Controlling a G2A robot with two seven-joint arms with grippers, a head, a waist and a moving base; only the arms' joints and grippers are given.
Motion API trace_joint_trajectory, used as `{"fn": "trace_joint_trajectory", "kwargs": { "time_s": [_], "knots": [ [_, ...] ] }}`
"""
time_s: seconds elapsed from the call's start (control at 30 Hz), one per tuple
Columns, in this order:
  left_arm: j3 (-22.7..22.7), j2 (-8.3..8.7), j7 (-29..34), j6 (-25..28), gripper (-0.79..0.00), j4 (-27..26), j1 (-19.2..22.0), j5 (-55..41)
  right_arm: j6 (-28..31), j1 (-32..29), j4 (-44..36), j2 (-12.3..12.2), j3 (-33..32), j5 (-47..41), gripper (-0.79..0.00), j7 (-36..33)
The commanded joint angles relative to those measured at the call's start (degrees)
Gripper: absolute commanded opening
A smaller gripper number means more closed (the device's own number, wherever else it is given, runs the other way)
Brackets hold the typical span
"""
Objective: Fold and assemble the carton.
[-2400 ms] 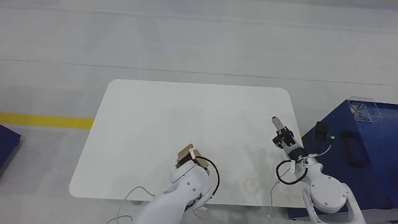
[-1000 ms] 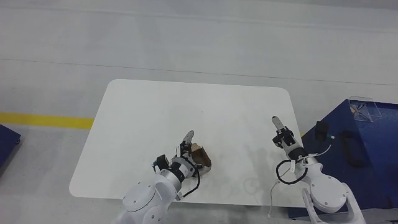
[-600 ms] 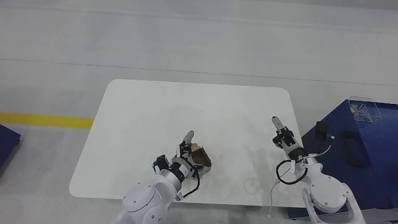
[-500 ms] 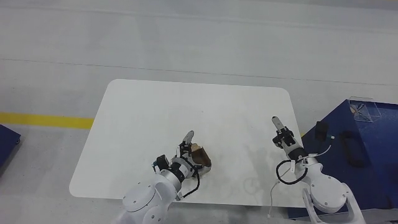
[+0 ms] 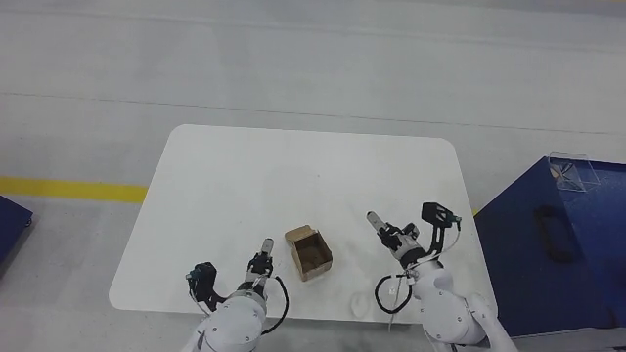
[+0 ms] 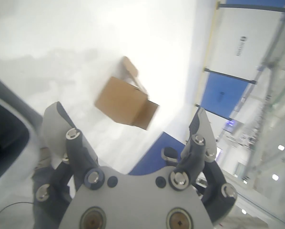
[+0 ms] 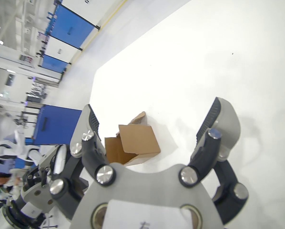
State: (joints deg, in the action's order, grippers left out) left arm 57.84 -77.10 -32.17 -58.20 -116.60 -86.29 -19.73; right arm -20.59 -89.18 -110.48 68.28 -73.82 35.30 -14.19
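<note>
One carton point(image 5: 308, 254) sat on one table point(image 5: 225, 176), its top open. Two arms, left arm point(image 5: 240, 318) and right arm point(image 5: 435, 303), had jaws spread wide, touching nothing.

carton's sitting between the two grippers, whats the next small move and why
Probably ease the right gripper in to the carton and take a loose flap. The carton stands free on the table, top open; both grippers are open and clear of it, the left gripper on its other side.
</note>
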Motion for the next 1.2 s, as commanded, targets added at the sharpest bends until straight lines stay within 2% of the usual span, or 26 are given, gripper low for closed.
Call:
{"fn": "trace_joint_trajectory", "kwargs": {
  "time_s": [0.0, 0.1, 0.27, 0.53, 0.73, 1.17],
  "knots": [
    [-1.1, 0.0, 1.1, 0.2, 0.0, 5.7, 2.2, -1.1, -3.5, 2.0, 1.8, 0.3, 3.1, 3.5, 0.0, -2.3],
    [-2.0, -0.65, -1.8, 0.2, 0.0, 11.2, 5.9, -2.9, -8.4, 5.2, 4.3, 1.0, 6.9, 5.7, 0.0, -4.7],
    [-6.1, -2.16, -5.0, 0.2, 0.0, 15.6, 11.1, -5.7, -10.3, 8.7, 7.4, 2.0, 12.1, 8.6, 0.0, -5.2],
    [-9.7, -3.6, -9.3, 0.2, 0.0, 20.1, 14.1, -9.2, -12.3, 11.4, 10.3, 3.2, 16.0, 10.8, 0.0, -5.5],
    [-12.3, -4.37, -10.8, 0.2, 0.0, 20.7, 15.7, -11.2, -12.5, 12.5, 12.6, 3.8, 18.2, 13.0, 0.0, -6.4],
    [-14.7, -4.95, -12.1, 0.2, 0.0, 24.7, 18.4, -16.2, -13.0, 14.6, 16.8, 5.1, 20.7, 17.5, 0.0, -7.4]
  ]
}}
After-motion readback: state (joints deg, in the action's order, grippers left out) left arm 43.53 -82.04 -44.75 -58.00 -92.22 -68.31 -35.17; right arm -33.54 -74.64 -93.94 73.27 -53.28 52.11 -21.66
